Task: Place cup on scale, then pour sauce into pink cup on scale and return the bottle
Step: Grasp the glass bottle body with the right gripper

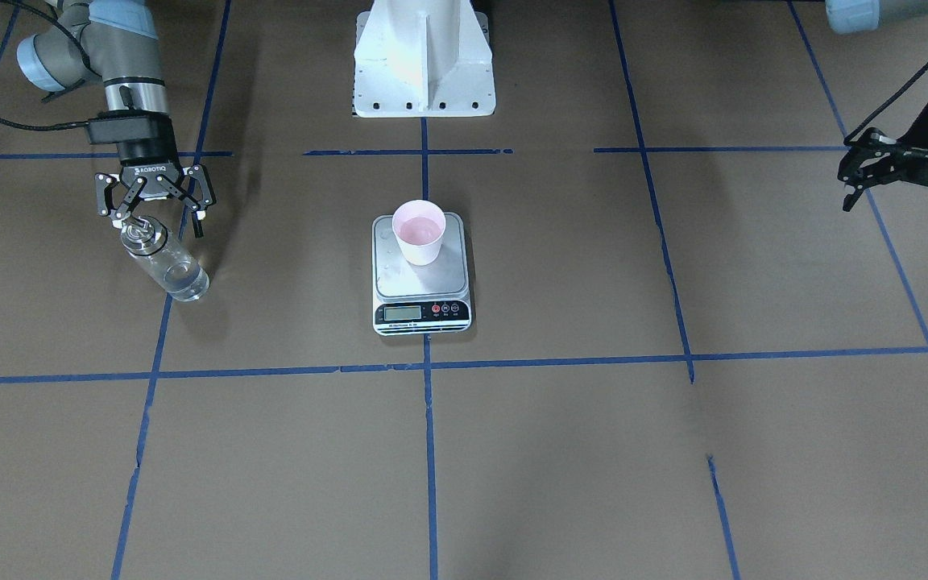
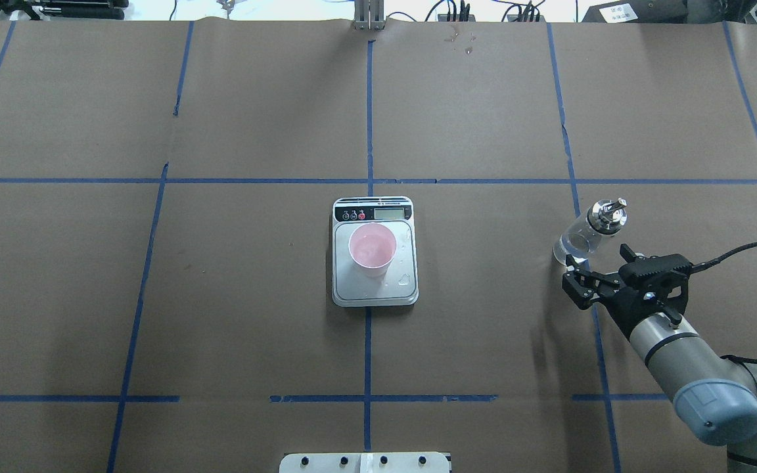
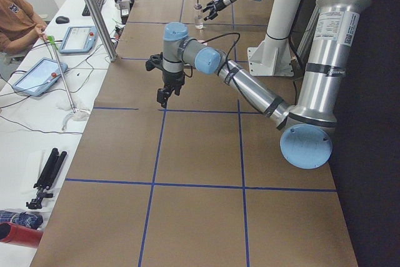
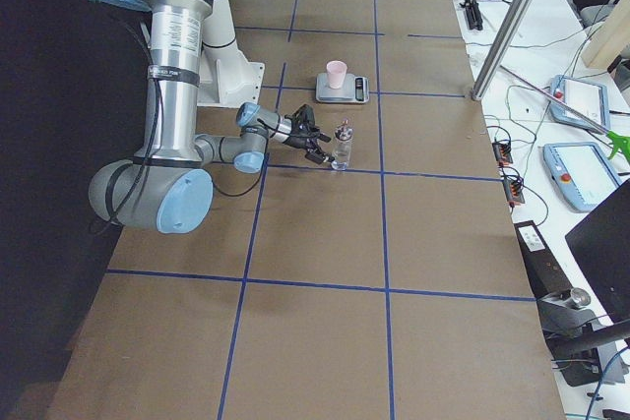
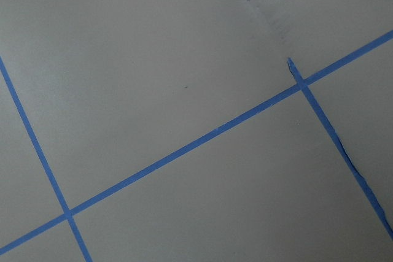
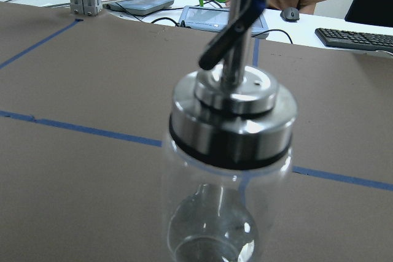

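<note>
R arm (image 2: 674, 345) low over desk (image 2: 221, 295), wrist tilted fwd. R fingers (image 1: 196, 216) spread wide, gripping nothing, just behind bottle (image 1: 166, 262). L arm (image 3: 250, 89) off to side, L fingers (image 1: 857, 181) apart, empty. Bottle upright, clear glass, silver cap, little liquid (image 1: 184, 280). Pink cup (image 1: 418, 232) on scale (image 1: 399, 278), mid-desk.

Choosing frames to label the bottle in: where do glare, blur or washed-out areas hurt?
Front-facing view: glare blows out the white robot base; the bottle is clear. Overhead view: the strip along the top edge is overexposed. Right wrist view: bottle very close, its glass body soft, metal cap sharper. Left wrist view: only paper and blue tape.
</note>
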You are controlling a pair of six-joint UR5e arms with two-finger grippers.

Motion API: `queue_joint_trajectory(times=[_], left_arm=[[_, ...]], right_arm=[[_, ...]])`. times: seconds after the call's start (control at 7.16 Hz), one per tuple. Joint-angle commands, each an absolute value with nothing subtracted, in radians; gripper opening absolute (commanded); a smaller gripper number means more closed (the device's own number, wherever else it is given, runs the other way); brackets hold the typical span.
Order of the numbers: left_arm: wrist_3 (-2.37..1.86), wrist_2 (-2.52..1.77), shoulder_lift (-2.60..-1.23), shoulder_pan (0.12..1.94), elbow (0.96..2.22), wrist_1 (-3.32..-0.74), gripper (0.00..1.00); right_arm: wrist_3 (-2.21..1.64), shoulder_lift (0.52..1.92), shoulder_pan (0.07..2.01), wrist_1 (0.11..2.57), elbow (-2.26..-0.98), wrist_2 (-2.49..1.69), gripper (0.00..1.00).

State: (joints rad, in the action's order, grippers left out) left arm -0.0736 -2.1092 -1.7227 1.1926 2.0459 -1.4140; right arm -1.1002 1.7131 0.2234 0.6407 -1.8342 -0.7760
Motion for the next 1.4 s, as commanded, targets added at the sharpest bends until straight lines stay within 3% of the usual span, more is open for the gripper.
queue_joint_trajectory(times=[0.0, 0.56, 0.7, 0.98, 1.12, 1.26], left_arm=[[-0.074, -2.109, -1.724, 1.195, 2.045, -1.414, 1.0], [-0.077, -2.108, -1.727, 1.198, 2.046, -1.413, 1.0], [-0.077, -2.108, -1.727, 1.2, 2.046, -1.411, 1.0], [-0.087, -2.109, -1.732, 1.2, 2.046, -1.408, 1.0], [-0.087, -2.109, -1.735, 1.201, 2.046, -1.407, 1.0], [-0.087, -2.109, -1.736, 1.201, 2.046, -1.407, 1.0]], right_arm=[[-1.081, 1.658, 0.259, 0.641, -1.793, -0.782, 1.0], [-1.06, 1.612, 0.301, 0.643, -1.764, -0.816, 1.0], [-1.06, 1.603, 0.301, 0.643, -1.76, -0.816, 0.95], [-1.06, 1.588, 0.31, 0.643, -1.756, -0.816, 0.69], [-1.06, 1.588, 0.319, 0.643, -1.756, -0.819, 0.38], [-1.06, 1.586, 0.33, 0.64, -1.762, -0.837, 0.0]])
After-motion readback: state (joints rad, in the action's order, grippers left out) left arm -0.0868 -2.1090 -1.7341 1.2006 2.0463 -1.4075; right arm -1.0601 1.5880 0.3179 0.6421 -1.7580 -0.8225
